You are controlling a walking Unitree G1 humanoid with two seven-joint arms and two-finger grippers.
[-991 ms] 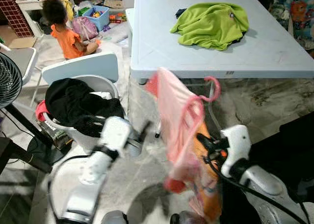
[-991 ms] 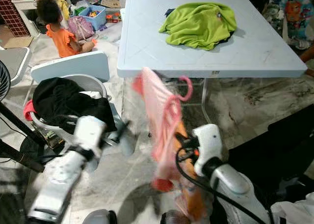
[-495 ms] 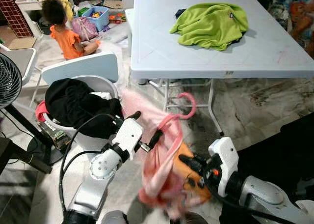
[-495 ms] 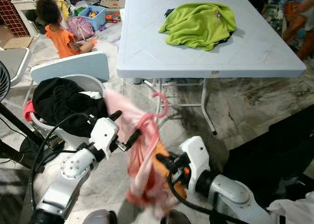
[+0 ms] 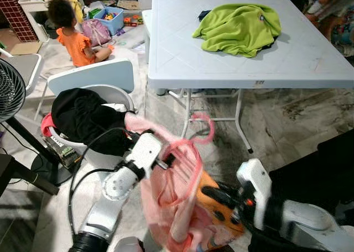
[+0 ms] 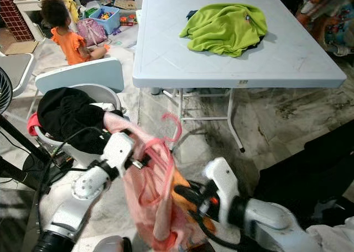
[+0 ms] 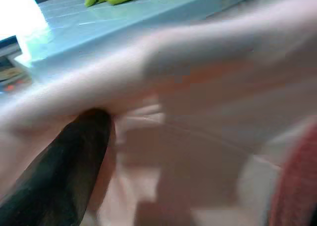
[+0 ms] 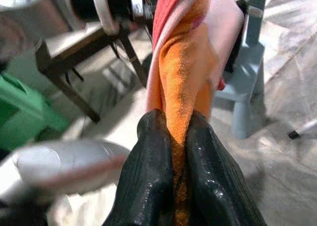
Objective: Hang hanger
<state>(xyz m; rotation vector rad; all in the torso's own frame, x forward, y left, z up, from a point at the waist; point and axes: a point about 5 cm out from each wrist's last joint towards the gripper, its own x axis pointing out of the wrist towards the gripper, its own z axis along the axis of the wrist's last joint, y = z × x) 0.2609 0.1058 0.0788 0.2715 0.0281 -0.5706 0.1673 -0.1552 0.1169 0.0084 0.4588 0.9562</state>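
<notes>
A domestic room with a marbled floor (image 5: 276,119); a pale blue folding table (image 5: 182,58) stands ahead, a green garment (image 5: 238,26) heaped near its far right corner, and bare floor lies open beneath its near edge between the legs. At the robot's left stand a laundry basket (image 6: 108,94) piled with black clothing (image 5: 83,116), a light blue chair (image 5: 91,75) behind it, and a fan (image 5: 10,89) at the frame's edge; a child in orange (image 5: 74,39) sits on the floor beyond, among toys. In front of the table's near edge, both arms hold up a pink garment (image 5: 171,197) on a pink hanger (image 5: 202,127), whose hook rises free above the cloth, level with the table legs. The left gripper (image 5: 166,159) reaches into the garment's upper edge; the left wrist view shows one black finger (image 7: 59,171) against blurred pink fabric, and whether the fingers are apart or together cannot be told. The right gripper (image 8: 173,151) is pinched together on an orange fold (image 8: 183,97) of the garment, a contact the right wrist view resolves plainly while the head views show it partly draped.
</notes>
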